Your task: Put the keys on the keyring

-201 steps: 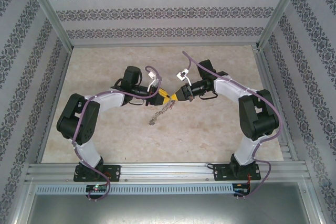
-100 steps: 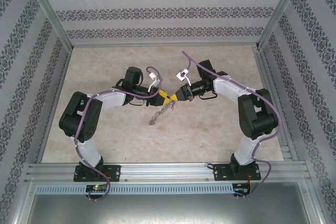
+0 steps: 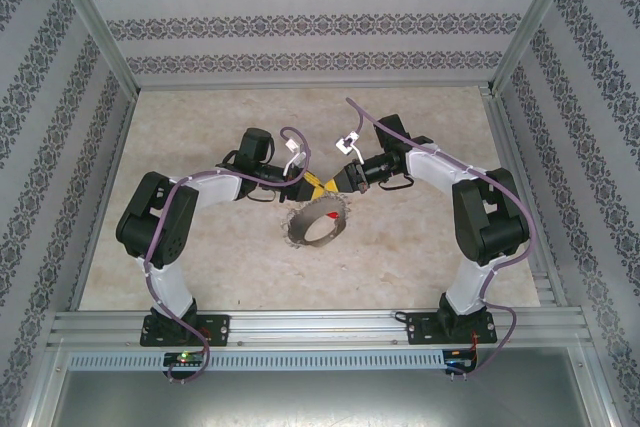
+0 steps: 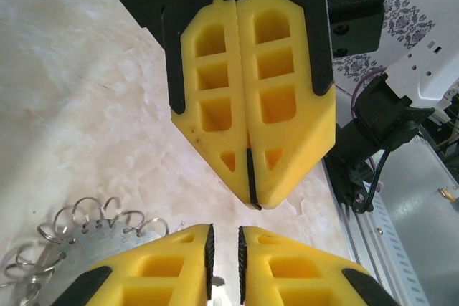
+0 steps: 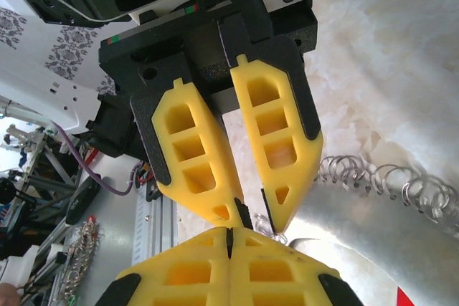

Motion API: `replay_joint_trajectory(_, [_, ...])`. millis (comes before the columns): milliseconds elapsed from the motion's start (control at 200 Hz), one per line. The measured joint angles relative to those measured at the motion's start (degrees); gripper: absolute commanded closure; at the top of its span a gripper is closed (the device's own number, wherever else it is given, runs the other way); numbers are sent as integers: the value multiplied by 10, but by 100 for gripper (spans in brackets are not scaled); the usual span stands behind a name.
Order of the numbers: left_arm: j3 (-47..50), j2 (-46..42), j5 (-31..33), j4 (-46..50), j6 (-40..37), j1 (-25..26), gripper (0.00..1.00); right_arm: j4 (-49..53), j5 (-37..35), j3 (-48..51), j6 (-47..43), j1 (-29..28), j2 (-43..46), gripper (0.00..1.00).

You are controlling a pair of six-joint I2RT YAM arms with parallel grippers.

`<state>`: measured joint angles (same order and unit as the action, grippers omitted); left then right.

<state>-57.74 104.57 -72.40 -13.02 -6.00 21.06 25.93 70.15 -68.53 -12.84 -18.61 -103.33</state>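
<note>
— Which way does the key lie from the fingers?
— The tiny key with the red plastic head [image 3: 330,218] shows inside the outline of the large thin silver-grey metal hoop [image 3: 303,238], by its upper right rim. It's too small to read its long axis.
— Who has the hoop?
— Neither gripper, I judge: the left one's fingers stand a narrow slit apart above the hoop's top rim. The right gripper [image 3: 334,190], fingers pressed together, meets it tip to tip above the hoop, nearer the key.
— Surface and room?
— A flat pale marbled table [image 3: 200,137] lies under the hoop, and the patterned walls [image 3: 300,27] stand well apart from it.
</note>
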Motion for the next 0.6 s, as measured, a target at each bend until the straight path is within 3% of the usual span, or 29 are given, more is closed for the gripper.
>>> replay_joint_trajectory(155, [-4,0,9,2,0,3,82,-9,-3,1,14,0,0,100])
replay_joint_trajectory(215, [-2,0,18,-2,2,3,81,-35,-16,7,39,1,2,89])
replay_joint_trajectory(325, [21,-14,49,-27,19,3,78,-70,-83,38,112,9,16,70])
replay_joint_trajectory(455, [55,-48,91,-60,55,2,76,-95,-178,91,191,12,42,60])
replay_joint_trajectory(600, [88,-111,144,-86,88,2,71,-96,-284,155,268,8,96,55])
